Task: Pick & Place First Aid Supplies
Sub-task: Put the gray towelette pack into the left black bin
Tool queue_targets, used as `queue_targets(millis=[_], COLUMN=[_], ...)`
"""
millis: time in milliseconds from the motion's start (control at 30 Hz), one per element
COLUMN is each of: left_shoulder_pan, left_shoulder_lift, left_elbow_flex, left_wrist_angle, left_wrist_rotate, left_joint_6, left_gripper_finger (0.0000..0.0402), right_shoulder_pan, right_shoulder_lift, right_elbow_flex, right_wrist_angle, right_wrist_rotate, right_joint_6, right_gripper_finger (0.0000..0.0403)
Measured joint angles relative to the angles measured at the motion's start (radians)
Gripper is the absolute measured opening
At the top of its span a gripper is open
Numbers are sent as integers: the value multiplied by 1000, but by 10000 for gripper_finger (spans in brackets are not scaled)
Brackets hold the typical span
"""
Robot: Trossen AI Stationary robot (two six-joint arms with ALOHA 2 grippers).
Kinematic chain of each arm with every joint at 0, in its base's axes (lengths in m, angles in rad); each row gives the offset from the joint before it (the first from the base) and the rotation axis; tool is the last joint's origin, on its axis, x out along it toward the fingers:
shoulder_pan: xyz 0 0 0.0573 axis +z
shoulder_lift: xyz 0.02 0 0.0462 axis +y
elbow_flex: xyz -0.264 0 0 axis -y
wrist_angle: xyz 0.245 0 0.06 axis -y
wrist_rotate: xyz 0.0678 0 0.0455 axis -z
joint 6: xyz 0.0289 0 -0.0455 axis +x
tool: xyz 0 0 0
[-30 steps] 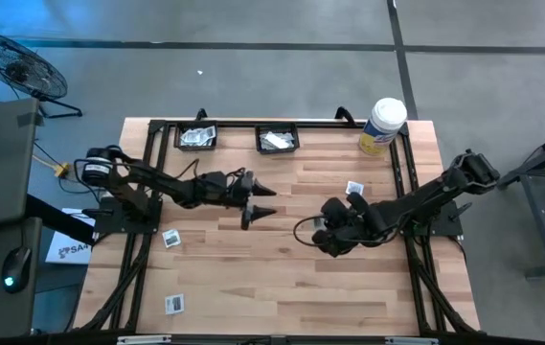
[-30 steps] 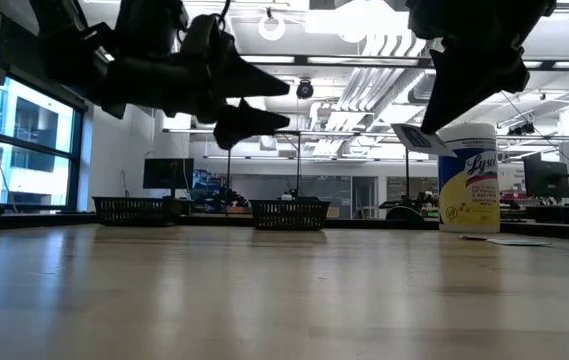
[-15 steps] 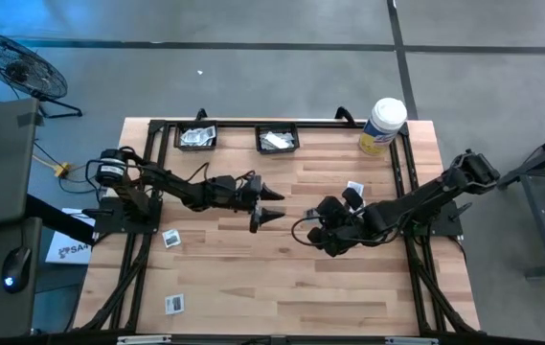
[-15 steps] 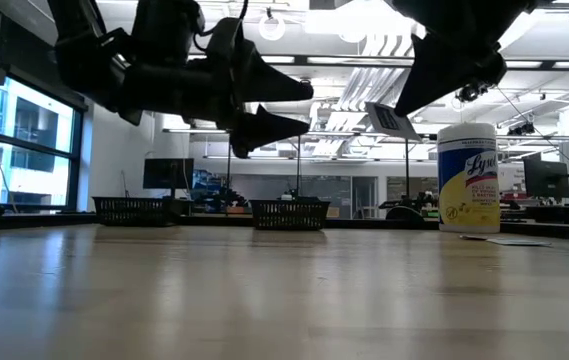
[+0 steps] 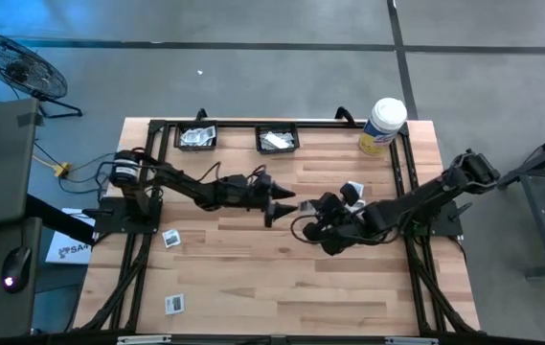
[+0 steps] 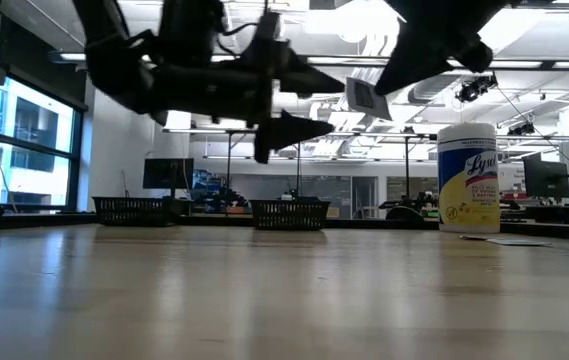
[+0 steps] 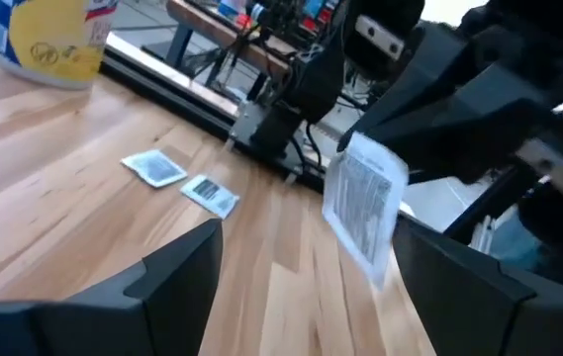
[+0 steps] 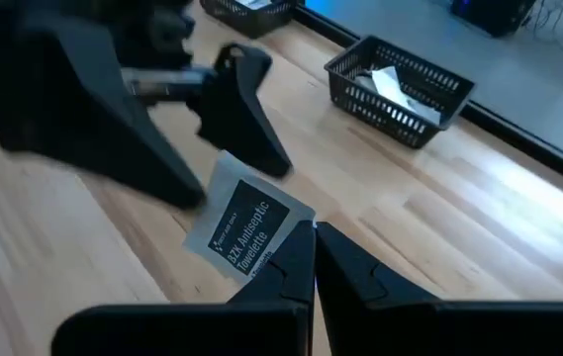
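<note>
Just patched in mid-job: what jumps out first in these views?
Mid-table, above the wood, the right gripper is shut on an antiseptic towelette packet, holding it out to the left gripper, whose fingers are spread open on either side. Two black baskets at the far edge already hold packets.

a white square antiseptic towelette packet [image 8: 248, 229] with a dark printed centre hangs above the table, pinched at one corner and tilted. two more flat packets [image 7: 180, 179] lie side by side on the wood near the tub. others sit loose near the table's left edge [image 5: 171, 238], and in the two black baskets [image 5: 277, 140].
</note>
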Motion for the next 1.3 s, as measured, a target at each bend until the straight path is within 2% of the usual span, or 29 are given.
queue_targets(millis=[200, 333, 467, 600, 667, 800, 967, 1133, 1300], left_shoulder_pan=[0, 0, 0, -3, -3, -2, 0, 0, 0], left_shoulder_lift=[63, 67, 67, 67, 67, 67, 50, 5, -17], left_elbow_flex=[118, 127, 126, 126, 126, 126, 125, 125, 125], left_wrist_angle=[-73, -115, -111, -96, -95, -116, -204, -267, -301], left_wrist_rotate=[17, -2, -31, -27, 6, 53, 128, 268, 405], left_joint_6=[32, 32, 35, 91, 113, 123, 179, 314, 401], left_gripper_finger=[288, 255, 175, 51, 15, 7, 4, 3, 2], right_shoulder_pan=[-22, -20, -18, -19, -19, -20, -14, 0, 7], right_shoulder_lift=[0, 0, 0, 0, 0, -8, -56, -59, -31], right_elbow_flex=[0, 0, 0, 0, 0, 0, 0, 0, 0], right_wrist_angle=[32, 28, 34, 37, 36, 28, -9, 38, 188], right_wrist_rotate=[-45, -53, -58, -84, -88, -149, -187, -267, -365], right_joint_6=[15, 42, 49, 50, 51, 26, -36, -307, -520], right_gripper_finger=[0, 0, 0, 0, 0, 13, 70, 129, 167])
